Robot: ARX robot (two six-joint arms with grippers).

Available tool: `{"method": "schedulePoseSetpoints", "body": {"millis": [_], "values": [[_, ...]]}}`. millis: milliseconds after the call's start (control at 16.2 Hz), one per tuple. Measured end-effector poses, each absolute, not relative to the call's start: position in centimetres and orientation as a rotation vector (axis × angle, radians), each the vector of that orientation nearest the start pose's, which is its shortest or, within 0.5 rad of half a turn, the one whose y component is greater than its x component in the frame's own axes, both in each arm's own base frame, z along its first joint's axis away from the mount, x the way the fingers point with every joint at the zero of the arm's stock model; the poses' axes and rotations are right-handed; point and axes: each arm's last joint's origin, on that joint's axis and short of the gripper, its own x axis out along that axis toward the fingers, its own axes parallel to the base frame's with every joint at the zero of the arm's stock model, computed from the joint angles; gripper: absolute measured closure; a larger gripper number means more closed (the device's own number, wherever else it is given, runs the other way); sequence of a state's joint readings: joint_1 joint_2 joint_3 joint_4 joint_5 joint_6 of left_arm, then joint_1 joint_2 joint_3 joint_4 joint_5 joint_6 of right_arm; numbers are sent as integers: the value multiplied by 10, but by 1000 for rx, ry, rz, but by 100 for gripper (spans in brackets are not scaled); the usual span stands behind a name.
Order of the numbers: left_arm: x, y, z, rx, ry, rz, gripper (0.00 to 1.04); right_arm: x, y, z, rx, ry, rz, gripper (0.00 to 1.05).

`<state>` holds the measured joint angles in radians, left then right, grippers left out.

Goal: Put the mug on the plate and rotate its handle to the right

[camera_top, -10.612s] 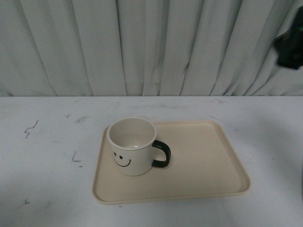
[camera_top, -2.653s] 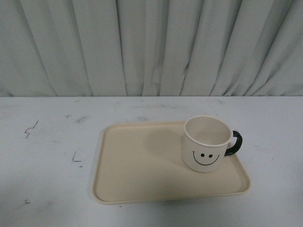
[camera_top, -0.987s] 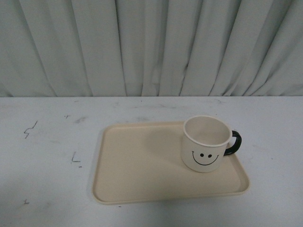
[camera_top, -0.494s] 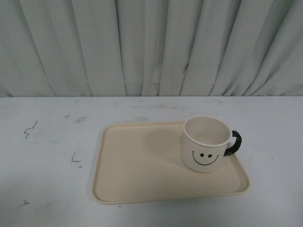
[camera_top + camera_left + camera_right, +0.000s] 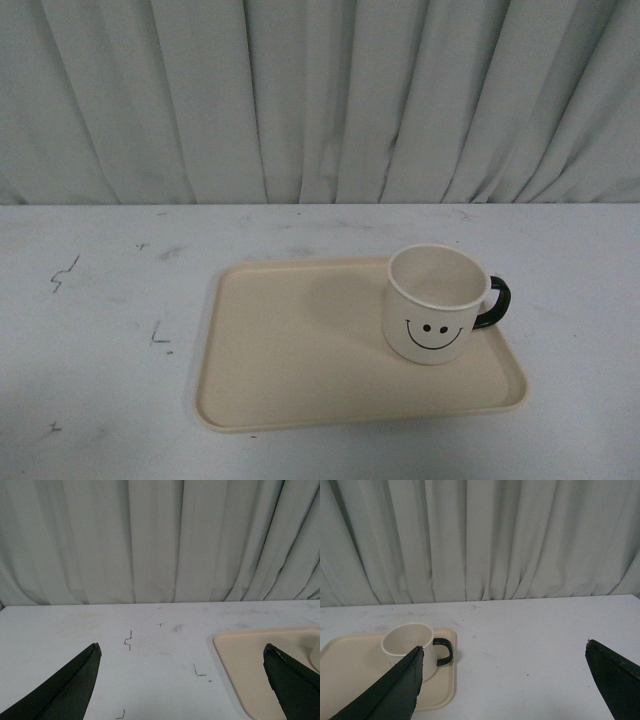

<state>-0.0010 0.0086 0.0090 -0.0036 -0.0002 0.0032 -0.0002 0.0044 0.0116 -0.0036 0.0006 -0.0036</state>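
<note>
Ahead of the right hand (image 5: 502, 652) and toward its left finger, the mug (image 5: 432, 305) stands upright on the right end of the plate (image 5: 300, 350), its handle (image 5: 494, 302) pointing right over the plate's rim. Both hands are spread wide and hold nothing. The left hand (image 5: 182, 652) hangs over the bare desk (image 5: 100, 330), with the plate's corner beside its right finger.
</note>
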Motion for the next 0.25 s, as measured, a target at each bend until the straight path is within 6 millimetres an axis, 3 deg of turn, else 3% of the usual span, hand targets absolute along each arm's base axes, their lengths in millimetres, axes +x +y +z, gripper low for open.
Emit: {"method": "schedulePoseSetpoints", "body": {"millis": [247], "values": [[98,0,166,3,3,-1,7,97,0,167,-4,-4,-1,6]]}}
